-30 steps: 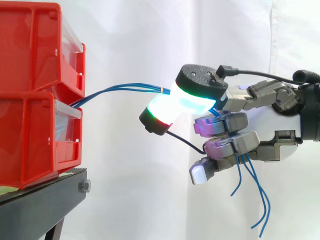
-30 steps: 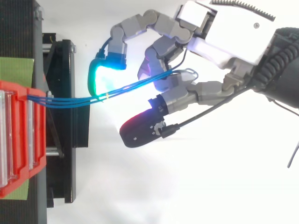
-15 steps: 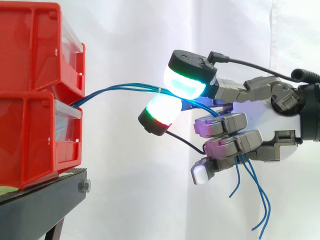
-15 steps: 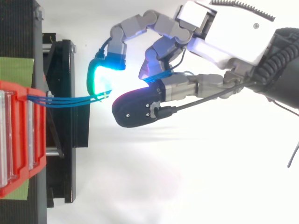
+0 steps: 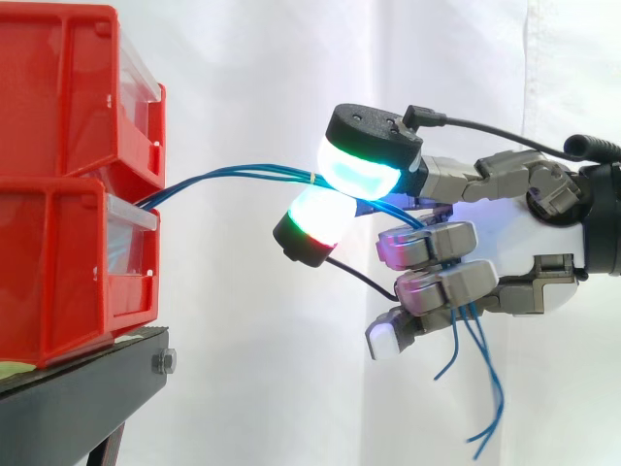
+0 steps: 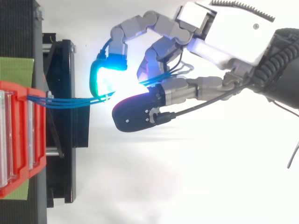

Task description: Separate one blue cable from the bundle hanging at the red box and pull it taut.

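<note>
White curtain (image 5: 291,78) behind hand (image 5: 555,238), fingers (image 5: 427,243) around blue cables (image 5: 243,173)

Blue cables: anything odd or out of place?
No. Several blue cables run together from the red bins into the hand, curled on the bundle; only their free ends hang separated, and they bow slack.
</note>
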Motion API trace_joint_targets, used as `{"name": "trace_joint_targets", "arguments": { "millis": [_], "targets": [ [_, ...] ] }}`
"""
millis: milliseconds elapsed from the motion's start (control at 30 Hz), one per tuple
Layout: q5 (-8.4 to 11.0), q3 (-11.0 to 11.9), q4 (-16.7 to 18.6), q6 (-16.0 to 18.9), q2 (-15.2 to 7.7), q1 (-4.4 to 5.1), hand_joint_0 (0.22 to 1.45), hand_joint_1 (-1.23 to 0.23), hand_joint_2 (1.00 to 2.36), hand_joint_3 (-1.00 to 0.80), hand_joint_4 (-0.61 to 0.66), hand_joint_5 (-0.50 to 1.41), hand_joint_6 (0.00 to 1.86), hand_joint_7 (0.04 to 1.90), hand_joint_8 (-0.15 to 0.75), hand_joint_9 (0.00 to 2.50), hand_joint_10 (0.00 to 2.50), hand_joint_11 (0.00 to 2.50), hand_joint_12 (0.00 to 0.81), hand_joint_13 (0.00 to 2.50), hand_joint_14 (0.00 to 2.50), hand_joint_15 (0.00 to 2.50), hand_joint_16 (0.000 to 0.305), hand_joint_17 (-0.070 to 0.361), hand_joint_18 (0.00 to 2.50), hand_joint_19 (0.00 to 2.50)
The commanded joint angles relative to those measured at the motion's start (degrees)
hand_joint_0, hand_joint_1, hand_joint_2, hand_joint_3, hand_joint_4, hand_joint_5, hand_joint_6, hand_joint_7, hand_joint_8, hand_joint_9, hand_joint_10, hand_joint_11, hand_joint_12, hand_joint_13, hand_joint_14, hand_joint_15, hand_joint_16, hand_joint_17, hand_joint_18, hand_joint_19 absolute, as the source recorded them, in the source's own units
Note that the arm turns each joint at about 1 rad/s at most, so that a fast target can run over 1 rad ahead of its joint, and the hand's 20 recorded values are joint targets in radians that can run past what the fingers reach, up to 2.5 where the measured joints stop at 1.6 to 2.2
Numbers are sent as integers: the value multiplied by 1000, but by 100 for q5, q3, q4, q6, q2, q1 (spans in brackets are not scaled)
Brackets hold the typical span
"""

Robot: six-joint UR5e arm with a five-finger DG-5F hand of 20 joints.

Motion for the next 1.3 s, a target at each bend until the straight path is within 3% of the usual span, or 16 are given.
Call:
{"name": "trace_joint_targets", "arguments": {
  "millis": [0,67,300,533,567,700,867,1000,1100,1267],
  "targets": [
    [0,0,0,0,6,-1,838,-907,1000,-500,-242,-221,898,1107,72,932,934,1674,278,1007,606,1595,42,94,647,682],
    [0,0,0,0,-3,-1,818,-922,1000,-500,-249,-220,885,1111,75,912,848,1690,283,1007,388,1681,42,95,640,648],
    [0,0,0,0,-3,8,691,-968,1000,-500,-231,-225,863,1088,90,901,725,1716,287,1008,191,1736,43,96,619,648],
    [0,0,0,0,6,8,523,-969,1000,-500,-178,-231,850,1028,129,903,841,1616,312,1017,266,1660,46,105,631,682],
    [0,0,0,0,6,-1,467,-919,1000,-500,-151,-232,848,992,152,897,950,1540,340,1019,364,1578,51,114,649,687],
    [0,0,9,0,6,8,433,-830,1000,-500,-123,-231,844,944,182,920,1042,1458,368,1041,474,1492,54,122,675,702],
    [0,0,9,0,-3,8,488,-606,1000,-500,-143,-225,829,981,159,966,907,1568,333,1063,386,1549,51,114,652,734],
    [0,0,9,0,-3,8,601,-561,1000,-500,-178,-220,837,1052,118,1005,733,1719,300,1086,237,1668,45,101,623,758],
    [0,0,9,0,6,17,618,-599,1001,-494,-183,-220,848,1073,122,1008,736,1704,297,1088,233,1669,45,100,624,760],
    [0,0,9,0,-3,8,653,-707,1025,-211,-220,-218,908,1177,132,1018,874,1673,302,1109,240,1666,44,99,641,758]
  ]
}}
